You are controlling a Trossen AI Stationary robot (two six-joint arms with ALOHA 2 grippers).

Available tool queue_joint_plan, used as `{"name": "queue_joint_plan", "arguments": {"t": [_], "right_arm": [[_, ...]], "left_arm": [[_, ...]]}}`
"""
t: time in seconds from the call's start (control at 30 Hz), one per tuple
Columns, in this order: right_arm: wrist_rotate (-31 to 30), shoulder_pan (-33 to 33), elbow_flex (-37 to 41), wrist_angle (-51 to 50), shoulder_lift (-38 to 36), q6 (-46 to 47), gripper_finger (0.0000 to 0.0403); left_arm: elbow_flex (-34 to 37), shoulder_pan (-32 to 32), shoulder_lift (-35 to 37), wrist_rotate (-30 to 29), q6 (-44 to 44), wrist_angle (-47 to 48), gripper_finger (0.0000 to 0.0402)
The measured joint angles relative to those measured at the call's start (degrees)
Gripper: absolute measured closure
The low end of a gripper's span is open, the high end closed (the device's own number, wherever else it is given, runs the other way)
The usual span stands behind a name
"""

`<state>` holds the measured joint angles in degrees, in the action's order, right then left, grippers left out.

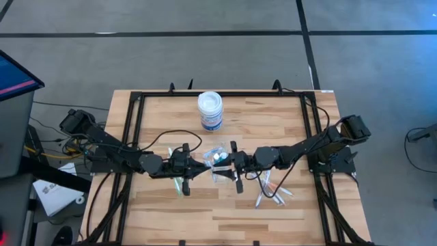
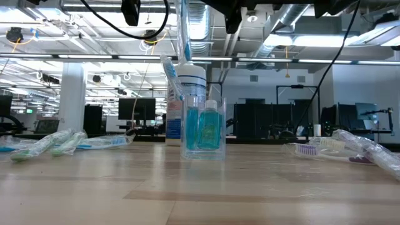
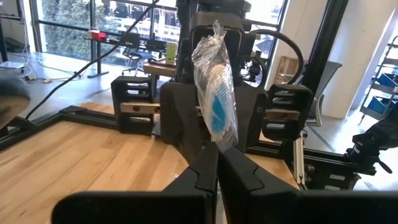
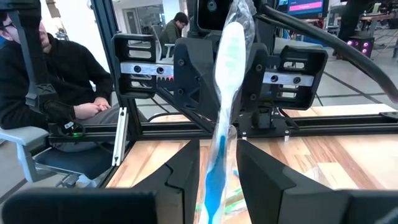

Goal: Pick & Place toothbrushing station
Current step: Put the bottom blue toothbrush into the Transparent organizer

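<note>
A small clear cup (image 1: 218, 158) stands on the table between my two grippers. In the low view the cup (image 2: 203, 128) holds a tiny blue white-capped tube (image 2: 211, 127) and a toothbrush (image 2: 169, 70) leaning on its rim. My left gripper (image 1: 199, 166) is shut on a wrapped toothbrush (image 3: 215, 93), head up. My right gripper (image 4: 217, 149) faces it across the cup, its fingers slightly apart on either side of an upright blue and white toothbrush (image 4: 222, 106). I cannot tell whether they touch it. My left gripper pinches the wrapped toothbrush between its two fingers (image 3: 239, 171), on the handle below the head (image 3: 219, 140). The fingers come level from the table's left, across the brush. The brush stands upright, its bristle head above the fingers; its lower part is hidden under them.
A white round jar with a blue label (image 1: 210, 111) stands behind the cup. Loose wrapped toothbrushes lie left of the cup (image 2: 62, 142) and on the right (image 1: 273, 195). A black frame (image 1: 136, 97) rims the table. A seated person (image 4: 37, 81) is beyond the table.
</note>
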<state>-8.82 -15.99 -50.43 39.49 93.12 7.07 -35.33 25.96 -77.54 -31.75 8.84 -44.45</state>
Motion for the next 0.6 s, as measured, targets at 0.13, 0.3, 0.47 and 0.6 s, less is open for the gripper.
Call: {"name": "queue_joint_plan", "arguments": {"t": [0.13,0.3,0.47,0.6], "right_arm": [[0.0,0.0,0.0,0.2,0.3,0.0,0.0305],[0.2,-0.1,-2.8,0.8,5.4,0.0,0.0305],[2.6,-0.1,-6.6,0.1,9.5,0.0,0.0305],[4.6,-0.1,-7.8,-2.4,9.4,0.0,0.0305]], "left_arm": [[0.0,0.0,0.0,0.0,0.0,0.0,0.0401],[0.0,0.0,0.0,0.0,0.0,-0.1,0.0401],[0.1,0.0,0.0,0.0,0.0,0.0,0.0401],[0.1,0.0,0.0,0.1,0.0,0.0,0.0401]]}}
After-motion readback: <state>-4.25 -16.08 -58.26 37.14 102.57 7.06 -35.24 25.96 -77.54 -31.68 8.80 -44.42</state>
